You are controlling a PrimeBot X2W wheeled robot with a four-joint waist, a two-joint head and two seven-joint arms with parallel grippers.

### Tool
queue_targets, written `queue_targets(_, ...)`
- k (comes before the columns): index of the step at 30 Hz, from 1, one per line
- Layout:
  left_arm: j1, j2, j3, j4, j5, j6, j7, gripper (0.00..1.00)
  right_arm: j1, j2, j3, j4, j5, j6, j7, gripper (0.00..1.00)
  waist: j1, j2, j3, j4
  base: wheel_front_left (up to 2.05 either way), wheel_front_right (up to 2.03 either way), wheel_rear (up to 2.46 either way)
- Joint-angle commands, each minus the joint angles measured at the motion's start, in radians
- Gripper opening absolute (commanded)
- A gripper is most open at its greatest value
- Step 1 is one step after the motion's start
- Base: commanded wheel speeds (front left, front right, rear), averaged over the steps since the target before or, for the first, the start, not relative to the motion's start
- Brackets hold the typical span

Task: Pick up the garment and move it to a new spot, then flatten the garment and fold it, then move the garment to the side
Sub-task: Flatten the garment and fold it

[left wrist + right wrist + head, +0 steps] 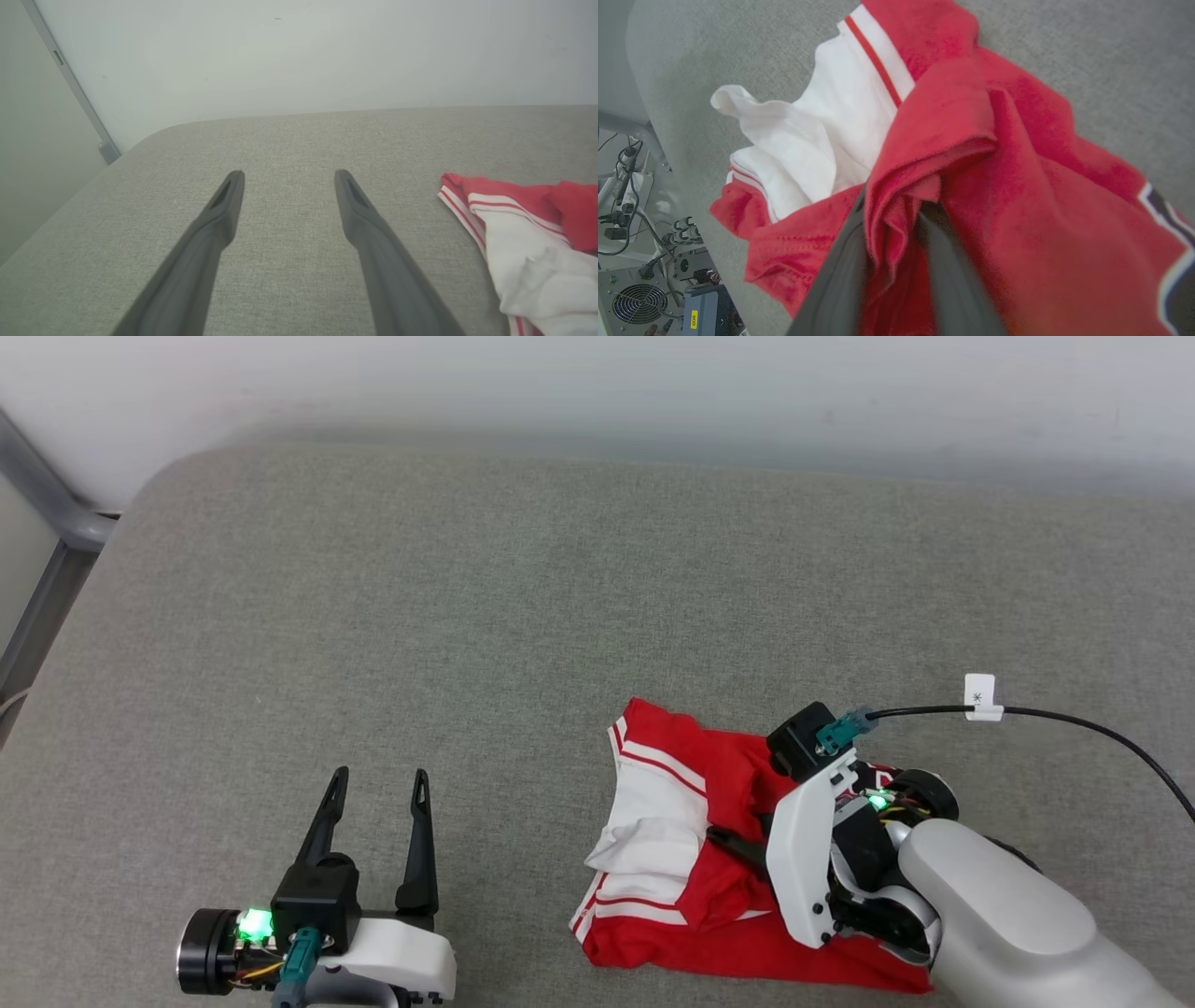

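Lying crumpled on the grey cushion [467,616] toward the robot's right, the garment [719,775] has a red fold pinched between the right gripper's [896,210] fingers, while the left gripper [381,773] stands spread wide and empty, well apart from it.

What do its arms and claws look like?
The left gripper and right gripper each have two long dark tapering fingers, a black block, white shell, green light and teal plug. The right forearm is pale grey; a black cable carries a white tag.

White-shelled left tool [381,773] and right tool [896,210], black fingers [417,840], green lights [252,924]
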Motion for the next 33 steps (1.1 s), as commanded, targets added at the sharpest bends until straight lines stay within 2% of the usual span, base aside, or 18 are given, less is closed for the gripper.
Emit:
queue_targets(1,0.006,-0.004,0.005,0.004,0.005,-0.005,-0.003,1.0,-0.012,-0.017,0.008,-0.009,-0.007,-0.001,-0.024,1.0,-0.0001,0.0,-0.012,-0.007,0.0,0.0,0.0)
queue_targets(8,0.023,0.004,0.017,0.01,0.009,-0.009,-0.003,1.0,0.021,-0.091,-0.022,-0.128,-0.041,-0.001,-0.17,1.0,-0.0001,0.0,-0.057,-0.03,0.0,0.0,0.0)
queue_targets(12,0.043,0.007,0.025,0.003,0.007,-0.012,-0.003,1.0,0.068,-0.128,-0.104,-0.195,-0.098,-0.001,-0.269,1.0,-0.0001,0.0,-0.079,-0.051,0.0,0.0,0.0)
queue_targets(16,0.058,0.014,0.031,-0.002,0.007,-0.018,-0.003,1.0,0.129,-0.139,-0.234,-0.235,-0.202,-0.001,-0.38,1.0,-0.0001,0.0,-0.099,-0.071,0.0,0.0,0.0)
queue_targets(24,0.079,0.017,0.034,-0.011,0.009,-0.023,-0.003,1.0,0.303,-0.056,-0.532,-0.297,-0.416,-0.001,-0.549,1.0,-0.0001,0.0,-0.13,-0.104,0.0,0.0,0.0)
queue_targets(25,0.079,0.017,0.034,-0.011,0.009,-0.023,-0.003,1.0,0.303,-0.056,-0.532,-0.297,-0.416,-0.001,-0.549,1.0,-0.0001,0.0,-0.13,-0.104,0.0,0.0,0.0)
queue_targets(33,0.096,0.016,0.032,-0.02,0.006,-0.03,-0.003,1.0,0.475,0.082,-0.767,-0.402,-0.6,-0.001,-0.635,1.0,-0.0001,0.0,-0.155,-0.118,0.0,0.0,0.0)
